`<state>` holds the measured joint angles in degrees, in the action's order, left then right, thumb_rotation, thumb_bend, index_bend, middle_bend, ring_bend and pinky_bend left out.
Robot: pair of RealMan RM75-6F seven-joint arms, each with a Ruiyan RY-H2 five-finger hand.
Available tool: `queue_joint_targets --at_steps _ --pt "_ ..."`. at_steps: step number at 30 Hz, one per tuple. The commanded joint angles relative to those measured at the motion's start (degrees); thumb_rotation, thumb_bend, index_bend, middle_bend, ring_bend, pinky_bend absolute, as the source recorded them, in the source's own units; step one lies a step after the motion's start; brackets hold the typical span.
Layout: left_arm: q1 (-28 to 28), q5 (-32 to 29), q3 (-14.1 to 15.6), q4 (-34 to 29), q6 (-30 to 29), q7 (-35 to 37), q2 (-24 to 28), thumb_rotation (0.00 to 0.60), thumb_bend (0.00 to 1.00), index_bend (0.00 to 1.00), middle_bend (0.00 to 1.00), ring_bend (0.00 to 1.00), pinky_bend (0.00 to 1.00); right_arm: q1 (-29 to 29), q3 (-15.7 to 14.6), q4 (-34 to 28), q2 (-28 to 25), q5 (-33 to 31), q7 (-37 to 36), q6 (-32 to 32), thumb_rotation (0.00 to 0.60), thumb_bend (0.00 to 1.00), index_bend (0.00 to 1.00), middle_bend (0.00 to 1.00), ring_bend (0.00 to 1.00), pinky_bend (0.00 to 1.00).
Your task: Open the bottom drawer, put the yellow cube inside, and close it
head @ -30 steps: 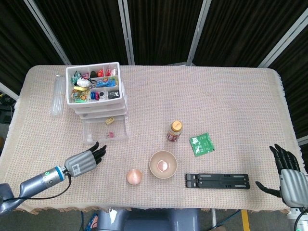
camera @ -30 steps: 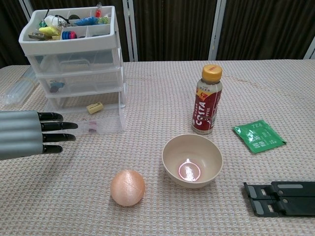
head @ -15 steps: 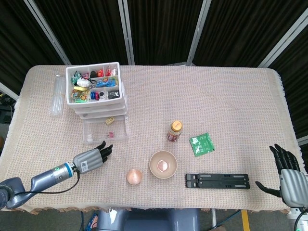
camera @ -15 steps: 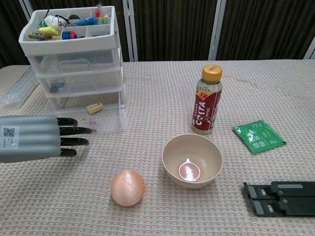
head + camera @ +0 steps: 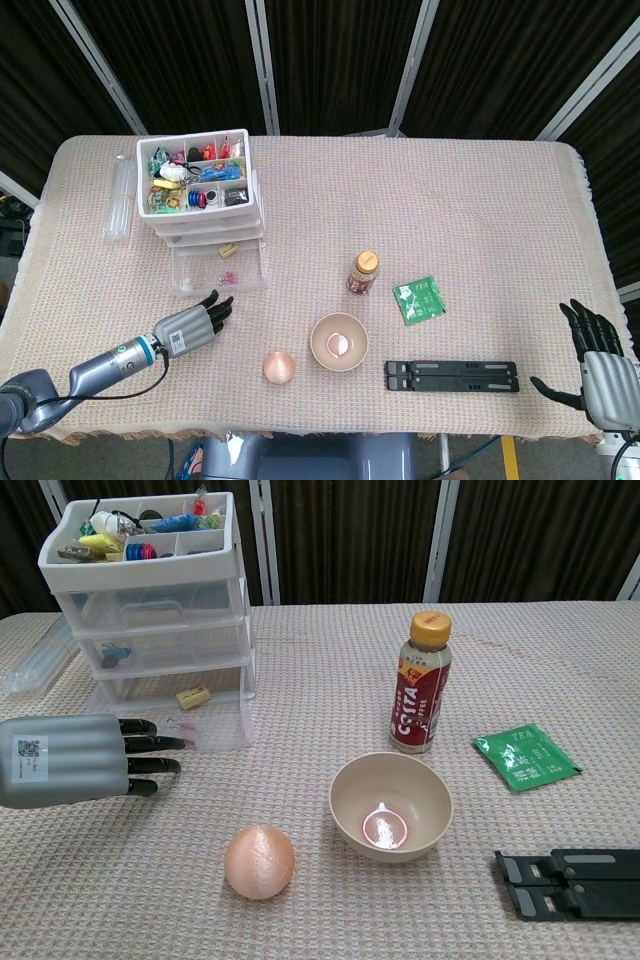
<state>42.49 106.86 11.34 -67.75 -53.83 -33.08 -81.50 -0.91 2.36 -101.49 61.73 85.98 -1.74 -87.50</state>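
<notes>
The white drawer unit (image 5: 200, 195) (image 5: 150, 600) stands at the table's back left. Its clear bottom drawer (image 5: 182, 270) (image 5: 225, 730) is pulled out. The yellow cube (image 5: 229, 250) (image 5: 193, 697) lies inside it, toward the back, beside some small pink bits. My left hand (image 5: 190, 327) (image 5: 80, 760) is low in front of the drawer. It holds nothing, and its bent fingers point at the drawer's front wall. I cannot tell whether they touch it. My right hand (image 5: 600, 365) is held above the table's near right corner, fingers spread and empty.
An orange ball (image 5: 280, 367) (image 5: 259, 862) and a beige bowl (image 5: 339, 342) (image 5: 391, 805) sit near the front edge. A drink bottle (image 5: 364, 272) (image 5: 420, 683), a green tea packet (image 5: 418, 299) (image 5: 526, 756) and a black folded stand (image 5: 452, 376) (image 5: 575, 882) lie to the right.
My left hand has moved forward and to the right, up to the front of the open drawer. The drawer, the cube and my right hand look unchanged.
</notes>
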Motion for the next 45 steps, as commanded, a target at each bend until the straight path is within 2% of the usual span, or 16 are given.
queue_joint_targets --at_steps 1,27,45 --pt "-0.15 -0.99 -0.66 0.43 0.6 -0.13 -0.14 0.6 1.0 0.33 0.13 0.05 0.19 -0.01 -0.01 -0.03 -0.01 0.07 -0.07 -0.05 0.6 0.0 0.05 0.0 0.0 0.0" --pt "1.52 -9.6 -6.98 4.02 6.47 -2.25 -3.48 0.6 1.0 0.32 0.13 0.05 0.19 -0.12 0.08 0.03 -0.04 0.0 -0.41 -0.24 0.6 0.0 0.05 0.0 0.0 0.0" --pt "3.92 -14.29 -9.98 10.23 11.05 -3.66 -6.87 0.6 1.0 0.32 0.13 0.05 0.19 -0.13 0.28 -0.03 -0.11 -0.32 -0.89 -0.27 0.6 0.0 0.05 0.0 0.0 0.0"
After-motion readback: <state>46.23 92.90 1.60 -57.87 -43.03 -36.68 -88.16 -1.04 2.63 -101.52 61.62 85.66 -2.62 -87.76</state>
